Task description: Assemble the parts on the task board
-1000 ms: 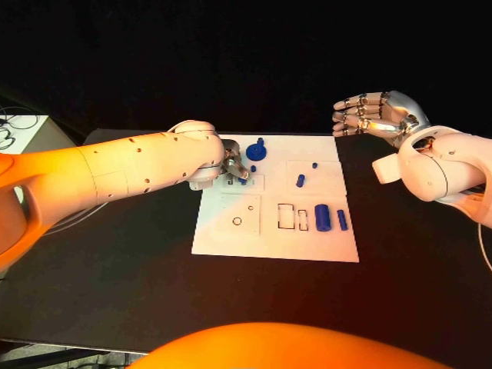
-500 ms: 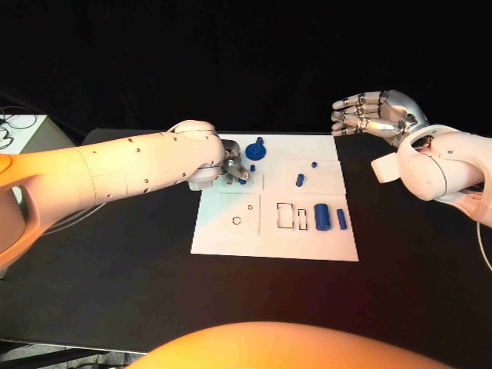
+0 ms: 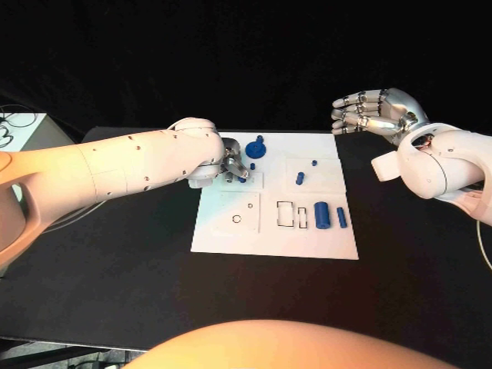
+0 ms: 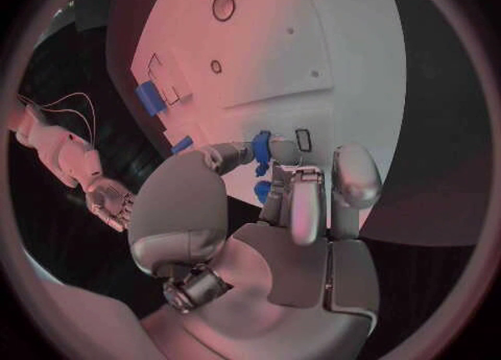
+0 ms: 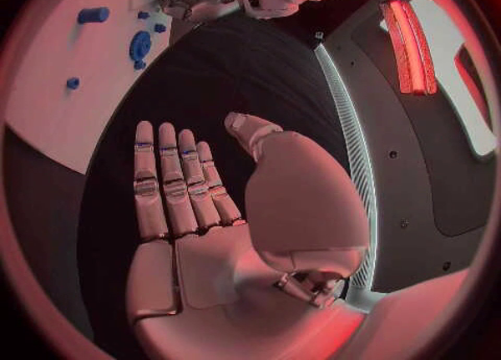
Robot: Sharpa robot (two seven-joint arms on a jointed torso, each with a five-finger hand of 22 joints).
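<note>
Task board (image 3: 270, 244): white plate in the middle of the head view, on the black table (image 3: 124, 277); outlined slots across its lower half
Left hand (image 3: 231, 164): down on the board's upper left part; fingers closed round a small blue part (image 4: 262, 143), pinched against the thumb in the left wrist view; in the head view the hand's own bulk hides most of that grasp
Right hand (image 3: 376, 112): raised at upper right of the head view, off the board's far right corner, well apart from the parts; fingers released and slightly curled, holding nothing; right wrist view shows them straight, side by side, over the table
Round blue part (image 3: 256, 151): upper edge of the board, just beside the left hand
Two small blue pegs (image 3: 300, 180): upper right area of the board
Blue cylinder (image 3: 323, 217): lower right of the board, a thinner blue bar (image 3: 341, 219) beside it
White box with cables (image 3: 8, 132): left edge of the head view
</note>
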